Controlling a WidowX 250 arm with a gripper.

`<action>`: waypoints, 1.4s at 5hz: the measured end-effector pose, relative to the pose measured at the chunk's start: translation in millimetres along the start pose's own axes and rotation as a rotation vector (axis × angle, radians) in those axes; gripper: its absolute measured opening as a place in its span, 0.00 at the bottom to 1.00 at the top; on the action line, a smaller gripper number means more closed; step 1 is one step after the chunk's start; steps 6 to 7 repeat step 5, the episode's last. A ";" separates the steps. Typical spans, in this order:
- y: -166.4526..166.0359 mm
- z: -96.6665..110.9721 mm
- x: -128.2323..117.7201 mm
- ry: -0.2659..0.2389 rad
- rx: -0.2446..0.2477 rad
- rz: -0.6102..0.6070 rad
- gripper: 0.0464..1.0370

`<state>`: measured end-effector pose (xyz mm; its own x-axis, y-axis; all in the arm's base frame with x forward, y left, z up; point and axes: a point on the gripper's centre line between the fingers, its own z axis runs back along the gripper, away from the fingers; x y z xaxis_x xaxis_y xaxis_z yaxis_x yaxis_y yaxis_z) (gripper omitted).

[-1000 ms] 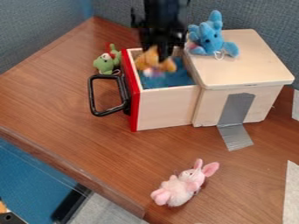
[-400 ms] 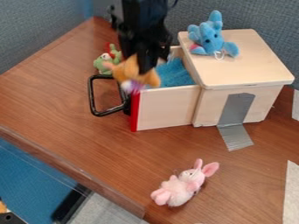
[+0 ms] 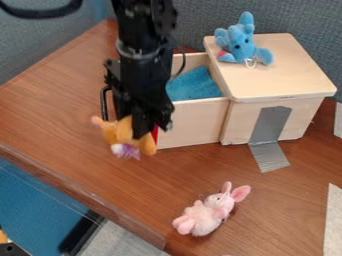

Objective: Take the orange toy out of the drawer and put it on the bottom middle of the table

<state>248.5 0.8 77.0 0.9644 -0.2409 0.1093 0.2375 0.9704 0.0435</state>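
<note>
The black gripper (image 3: 138, 131) is shut on the orange toy (image 3: 119, 132), holding it above the table (image 3: 87, 170) just to the left of and in front of the drawer's front. The toy has a white and purple patch at its lower end. The drawer (image 3: 194, 122) stands pulled out from the wooden box, with blue cloth inside; the arm hides most of its red front and black handle.
A blue plush (image 3: 239, 42) sits on top of the wooden box (image 3: 274, 75), which has grey tape on its side. A pink and white bunny (image 3: 208, 212) lies near the front edge of the table. Grey partition walls stand behind.
The gripper has carried the orange toy from over the drawer leftward and toward the camera, past the red drawer front. The arm now covers the green toy.
</note>
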 end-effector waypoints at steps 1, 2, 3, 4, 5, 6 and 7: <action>-0.9 -25.5 -2.9 0.023 0.003 0.004 0.28; -9.1 -59.0 -3.8 0.084 -0.015 -0.028 0.28; -12.2 -70.2 -5.0 0.097 -0.021 -0.042 0.35; -14.4 -62.7 -10.1 0.088 -0.026 -0.062 0.68; -13.8 -30.7 -5.2 0.015 -0.014 -0.074 0.94; -13.8 -30.7 -5.2 0.015 -0.014 -0.074 0.94; -13.8 -30.7 -5.2 0.015 -0.014 -0.074 0.94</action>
